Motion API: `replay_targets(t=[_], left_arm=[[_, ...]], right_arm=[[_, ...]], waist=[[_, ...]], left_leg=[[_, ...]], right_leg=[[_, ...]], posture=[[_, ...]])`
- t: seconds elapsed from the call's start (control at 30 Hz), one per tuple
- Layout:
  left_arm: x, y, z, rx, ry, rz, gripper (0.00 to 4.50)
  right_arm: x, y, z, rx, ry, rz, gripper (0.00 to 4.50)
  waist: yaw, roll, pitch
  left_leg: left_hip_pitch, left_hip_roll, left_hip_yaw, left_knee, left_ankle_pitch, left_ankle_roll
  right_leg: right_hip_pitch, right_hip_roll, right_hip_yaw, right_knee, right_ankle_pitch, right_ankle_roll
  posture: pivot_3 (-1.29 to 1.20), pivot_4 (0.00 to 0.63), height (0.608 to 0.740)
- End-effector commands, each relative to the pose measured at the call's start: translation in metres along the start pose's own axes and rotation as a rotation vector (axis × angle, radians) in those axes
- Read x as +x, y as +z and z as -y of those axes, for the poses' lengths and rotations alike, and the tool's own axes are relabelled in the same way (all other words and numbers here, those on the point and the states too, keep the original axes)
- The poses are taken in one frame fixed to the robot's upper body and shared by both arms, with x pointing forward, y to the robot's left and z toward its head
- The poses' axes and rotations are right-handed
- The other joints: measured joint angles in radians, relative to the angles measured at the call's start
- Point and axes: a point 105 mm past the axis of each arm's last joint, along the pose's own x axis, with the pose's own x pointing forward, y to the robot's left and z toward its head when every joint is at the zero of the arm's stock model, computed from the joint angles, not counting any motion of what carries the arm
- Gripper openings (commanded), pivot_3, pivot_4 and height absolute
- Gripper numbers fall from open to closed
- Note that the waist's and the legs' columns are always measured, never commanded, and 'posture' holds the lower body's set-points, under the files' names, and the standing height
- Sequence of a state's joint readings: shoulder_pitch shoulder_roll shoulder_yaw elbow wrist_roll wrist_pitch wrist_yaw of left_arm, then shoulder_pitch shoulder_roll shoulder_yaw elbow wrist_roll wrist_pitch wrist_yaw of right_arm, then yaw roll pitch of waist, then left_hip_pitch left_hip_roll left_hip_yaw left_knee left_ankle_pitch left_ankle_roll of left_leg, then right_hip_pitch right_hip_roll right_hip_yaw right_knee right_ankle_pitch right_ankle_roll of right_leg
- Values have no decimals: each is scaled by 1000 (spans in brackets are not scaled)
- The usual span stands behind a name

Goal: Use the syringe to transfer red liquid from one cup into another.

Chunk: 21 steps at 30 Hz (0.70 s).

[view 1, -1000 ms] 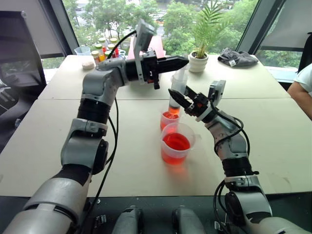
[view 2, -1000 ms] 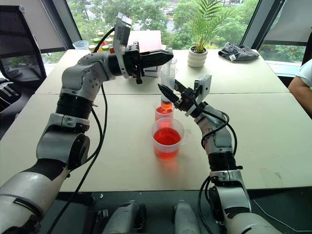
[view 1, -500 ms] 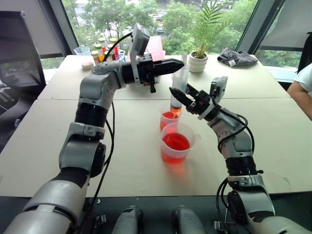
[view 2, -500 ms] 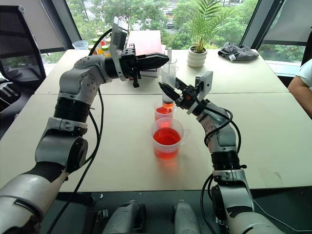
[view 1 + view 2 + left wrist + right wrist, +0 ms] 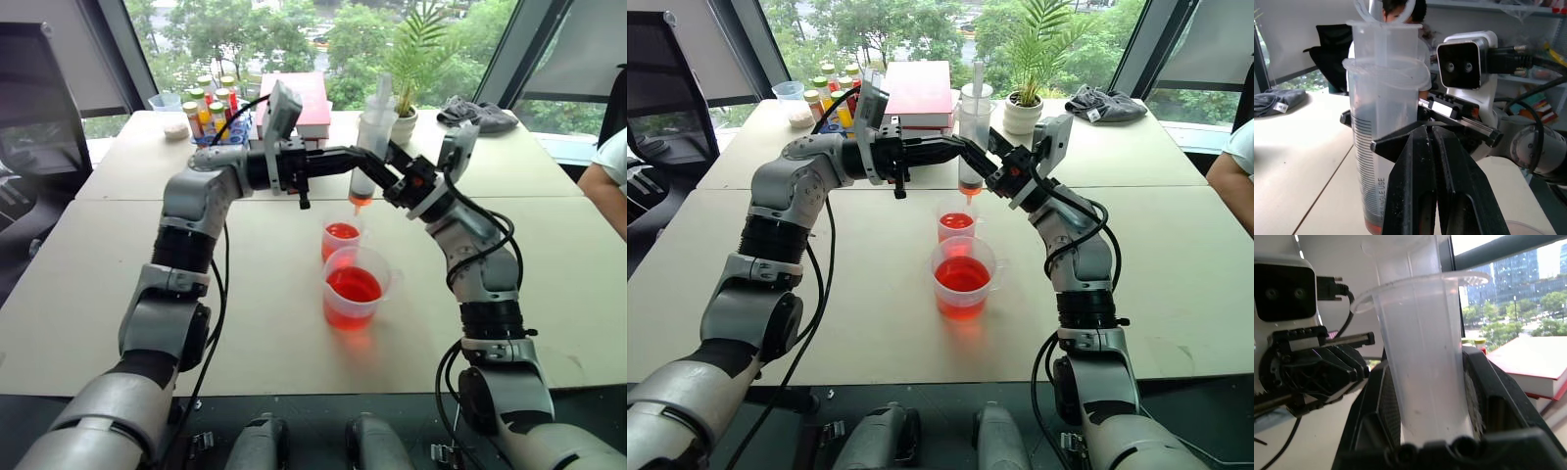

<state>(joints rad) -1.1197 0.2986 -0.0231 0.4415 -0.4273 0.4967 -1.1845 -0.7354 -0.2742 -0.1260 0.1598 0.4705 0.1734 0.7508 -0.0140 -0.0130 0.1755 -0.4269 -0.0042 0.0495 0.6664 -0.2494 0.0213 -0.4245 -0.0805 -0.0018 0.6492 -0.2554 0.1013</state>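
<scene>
Syringe: upright, held in the air above the small cup; orange tip down, a little red liquid at the barrel's bottom.
Right pincer: clamped around the barrel.
Left pincer: fingers pressed together, empty, tips against the right pincer's finger.
Large cup: on the surface, nearer the robot, touching the small cup; about half full of red liquid.
Step in hand: judged as discharging into the small cup.
Method: keep the barrel vertical and the tip centred over the rim; press the plunger slowly to avoid splashing.
</scene>
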Motion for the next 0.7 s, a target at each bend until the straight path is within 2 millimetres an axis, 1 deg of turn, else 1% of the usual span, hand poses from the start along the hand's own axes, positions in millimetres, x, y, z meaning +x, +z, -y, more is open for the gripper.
replay_targets(t=[0.03, 0.1, 0.23, 0.33, 0.47, 0.5, 0.57, 0.63, 0.7], left_arm=[[0, 0, -2, 4, 23, -22, 114], [0, 11, -2, 20, 24, 3, 114], [-6, 24, 2, 45, 9, 17, 114], [-18, 33, 9, 46, -20, 8, 114], [-36, 41, 20, 26, -61, -7, 114], [-38, 41, 20, 32, -54, -14, 351], [-40, 45, 19, 54, -33, -8, 987], [-37, 49, 18, 66, -17, 7, 1889], [-33, 51, 16, 69, -10, 17, 1889]], right_arm=[[14, 39, -19, -67, 95, 126, 1444], [13, 33, -21, -50, 95, 114, 1444], [10, 19, -20, -25, 82, 87, 1444], [6, 8, -17, -9, 67, 64, 1444], [3, 0, -13, -2, 51, 47, 1444], [2, -1, -13, 0, 49, 46, 1444], [1, -4, -13, 1, 49, 37, 1444], [0, -6, -14, 2, 52, 30, 1444], [0, -8, -15, 4, 55, 28, 1444]], waist=[[0, 0, 0], [0, 0, 0], [0, 0, 0], [-3, 0, 0], [-4, 0, 0], [-4, 0, 0], [-1, 0, 0], [3, 0, 0], [3, 0, 0]], left_leg=[[0, 0, 0, 0, 0, 0], [0, 0, 0, 0, 0, 0], [0, 0, 0, 0, 0, 0], [0, 0, 0, 0, 0, 0], [0, 0, 0, 0, 0, 0], [0, 0, 0, 0, 0, 0], [0, 0, 0, 0, 0, 0], [0, 0, 0, 0, 0, 0], [0, 0, 0, 0, 0, 0]], right_leg=[[0, 0, 0, 0, 0, 0], [0, 0, 0, 0, 0, 0], [0, 0, 0, 0, 0, 0], [0, 0, 0, 0, 0, 0], [0, 0, 0, 0, 0, 0], [0, 0, 0, 0, 0, 0], [0, 0, 0, 0, 0, 0], [0, 0, 0, 0, 0, 0], [1, -1, 0, 0, 0, 0]], posture=[[0, 150, 740], [0, 150, 740], [0, 150, 740], [0, 150, 740], [0, 150, 740], [0, 150, 740], [0, 150, 740], [0, 150, 740], [0, 150, 740]])
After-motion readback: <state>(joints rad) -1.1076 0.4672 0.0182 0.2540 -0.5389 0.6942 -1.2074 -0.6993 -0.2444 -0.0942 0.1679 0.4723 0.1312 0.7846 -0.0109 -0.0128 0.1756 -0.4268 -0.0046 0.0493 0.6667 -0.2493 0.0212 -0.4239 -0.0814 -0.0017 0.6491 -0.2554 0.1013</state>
